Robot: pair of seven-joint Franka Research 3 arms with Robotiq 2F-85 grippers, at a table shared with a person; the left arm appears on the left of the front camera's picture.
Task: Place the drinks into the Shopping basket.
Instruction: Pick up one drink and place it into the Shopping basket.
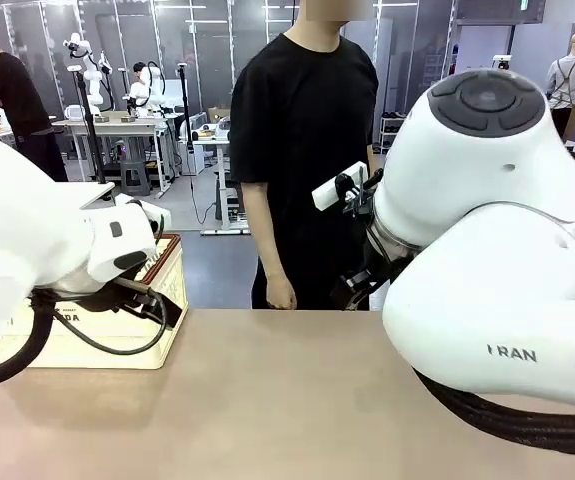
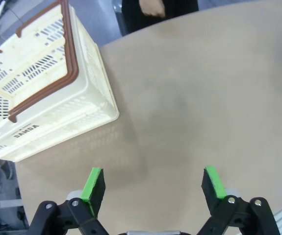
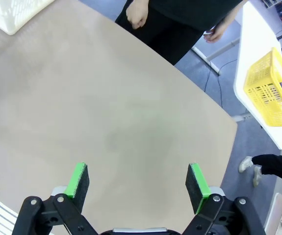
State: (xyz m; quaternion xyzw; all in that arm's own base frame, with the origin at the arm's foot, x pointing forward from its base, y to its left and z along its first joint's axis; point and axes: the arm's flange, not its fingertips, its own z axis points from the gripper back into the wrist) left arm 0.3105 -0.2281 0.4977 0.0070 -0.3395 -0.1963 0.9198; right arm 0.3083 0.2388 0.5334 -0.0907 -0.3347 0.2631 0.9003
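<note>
Sitting upright at the table's [image 1: 267, 400] left end, the shopping basket [image 2: 89, 83] turns its printed side toward the robot, well apart from the left gripper [image 2: 153, 172] and right gripper [image 3: 138, 169], both spread wide.

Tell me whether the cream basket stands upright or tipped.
Upright: the cream-white slotted plastic basket sits flat on the tan table, brown rim uppermost.

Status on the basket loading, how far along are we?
Done: nothing evident. The inside of the Shopping basket, as far as it is on view, has no can in it. In hand: nothing. The left claw and right claw both hang open, pads bare, above the tan table. Left: by the look of it the whole job, every drink yet to go in.
</note>
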